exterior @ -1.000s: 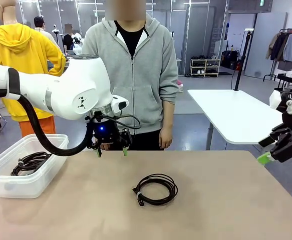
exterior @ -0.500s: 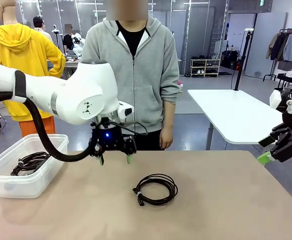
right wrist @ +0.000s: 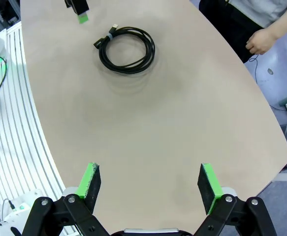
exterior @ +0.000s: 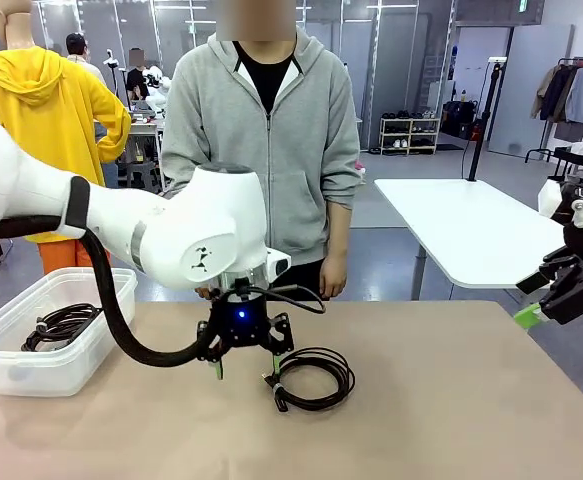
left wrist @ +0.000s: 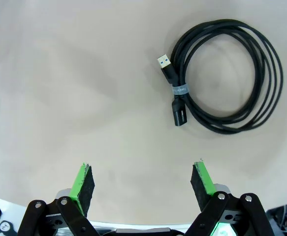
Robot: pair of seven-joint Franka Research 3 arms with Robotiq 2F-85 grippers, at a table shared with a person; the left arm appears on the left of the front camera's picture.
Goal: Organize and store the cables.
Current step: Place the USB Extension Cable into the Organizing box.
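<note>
The thin black coiled cable [exterior: 312,378] lies loose at centre frame on our matte beige worktop [exterior: 451,400]. Our left tool [exterior: 247,365] hangs just left of it, wide open and empty. Slick round loops could spill if we pinch only one strand.

bin [exterior: 71,365]: left end cut off | cable inside [exterior: 61,325]: partly hidden, count probably one
</note>
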